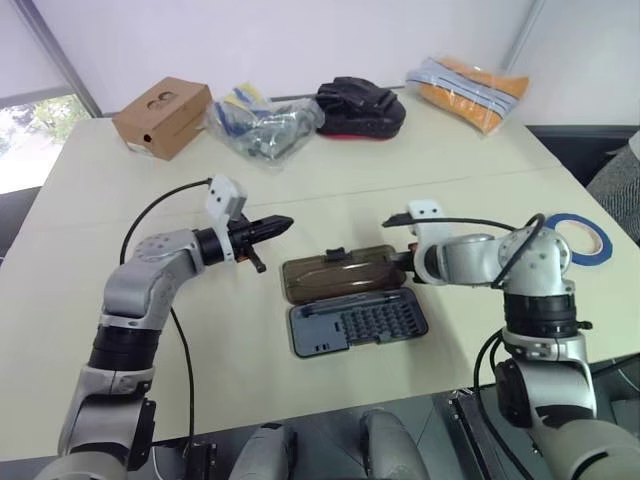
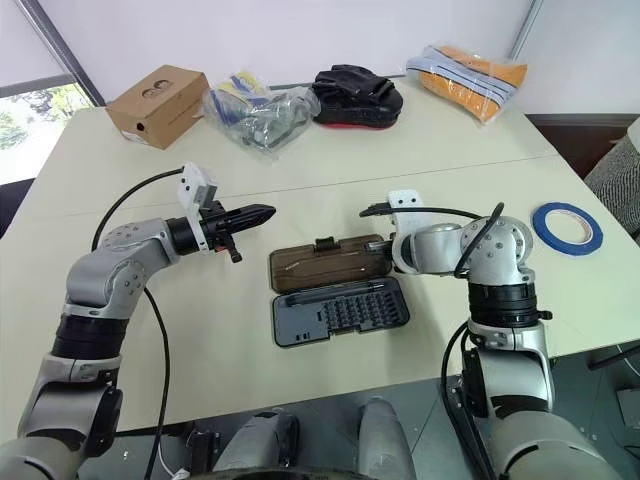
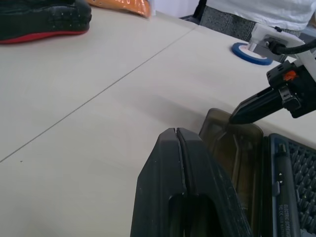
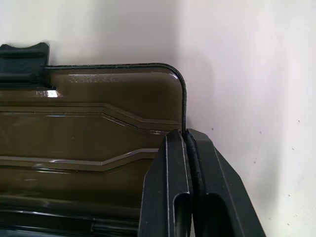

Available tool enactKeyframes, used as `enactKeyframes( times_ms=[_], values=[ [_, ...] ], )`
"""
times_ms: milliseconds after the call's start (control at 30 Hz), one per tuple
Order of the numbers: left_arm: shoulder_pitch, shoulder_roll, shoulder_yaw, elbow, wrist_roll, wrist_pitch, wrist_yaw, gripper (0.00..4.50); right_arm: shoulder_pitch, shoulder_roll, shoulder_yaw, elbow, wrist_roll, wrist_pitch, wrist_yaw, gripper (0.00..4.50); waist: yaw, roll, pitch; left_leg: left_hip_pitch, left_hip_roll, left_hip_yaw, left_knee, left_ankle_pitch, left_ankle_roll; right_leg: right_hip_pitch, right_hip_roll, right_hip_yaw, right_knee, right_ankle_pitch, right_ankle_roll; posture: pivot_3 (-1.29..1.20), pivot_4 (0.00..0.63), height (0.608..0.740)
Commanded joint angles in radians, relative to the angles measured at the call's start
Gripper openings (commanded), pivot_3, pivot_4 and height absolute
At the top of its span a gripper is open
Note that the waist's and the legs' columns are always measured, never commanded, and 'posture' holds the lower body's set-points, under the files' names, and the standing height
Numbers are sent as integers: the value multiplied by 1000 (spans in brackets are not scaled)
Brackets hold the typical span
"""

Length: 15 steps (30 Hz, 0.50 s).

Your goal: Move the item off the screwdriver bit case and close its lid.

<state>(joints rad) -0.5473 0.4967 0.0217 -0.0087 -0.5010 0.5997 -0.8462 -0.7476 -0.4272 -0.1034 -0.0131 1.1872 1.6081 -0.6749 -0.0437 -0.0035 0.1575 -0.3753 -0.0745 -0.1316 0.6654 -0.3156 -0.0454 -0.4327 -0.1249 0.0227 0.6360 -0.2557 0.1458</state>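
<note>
The screwdriver bit case (image 1: 358, 322) lies open on the table in front of me, rows of bits showing in its dark base. Its smoky-brown lid (image 1: 338, 272) lies flat on the far side, latch tab (image 1: 335, 254) pointing away. My right gripper (image 4: 185, 132) is shut, its tip against the lid's right edge (image 1: 393, 262). Left of the case, my left gripper (image 1: 286, 223) is shut and hovers level above the table, pointing toward the lid. The item, a blue tape ring (image 1: 580, 238), lies flat on the table to the right, apart from the case.
Along the table's far side stand a cardboard box (image 1: 163, 117), a clear bag of small items (image 1: 262, 122), a black pouch with red trim (image 1: 360, 108) and an orange-and-grey bundle (image 1: 467, 88). The table's near edge runs just below the case.
</note>
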Motion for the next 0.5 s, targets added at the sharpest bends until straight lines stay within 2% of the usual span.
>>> enactKeyframes(
  times_ms=[33,233,267,433,500],
  values=[
    [-7,7,14,-22,-5,-12,-7,0,-14,13,-47,-17,42,6,-31,953,0,0,0,0,0,0,0,0,0,0,0,0,0,0,0,0,150,740],
    [1,9,15,-36,-22,6,-18,0,-21,2,-56,-42,7,6,-43,4115,0,0,0,0,0,0,0,0,0,0,0,0,0,0,0,0,150,740],
    [2,10,17,-41,-29,12,-22,0,-23,-1,-54,-45,2,6,-40,4450,0,0,0,0,0,0,0,0,0,0,0,0,0,0,0,0,150,740],
    [3,25,48,-85,-109,80,-57,0,-38,-12,-52,-102,-83,6,31,4450,0,0,0,0,0,0,0,0,0,0,0,0,0,0,0,0,150,740],
    [10,50,45,-111,-141,105,-96,0,-39,-33,-26,-148,-140,-32,101,4450,-1,0,0,0,0,0,0,0,0,0,0,0,0,0,0,0,150,740]
  ],
)
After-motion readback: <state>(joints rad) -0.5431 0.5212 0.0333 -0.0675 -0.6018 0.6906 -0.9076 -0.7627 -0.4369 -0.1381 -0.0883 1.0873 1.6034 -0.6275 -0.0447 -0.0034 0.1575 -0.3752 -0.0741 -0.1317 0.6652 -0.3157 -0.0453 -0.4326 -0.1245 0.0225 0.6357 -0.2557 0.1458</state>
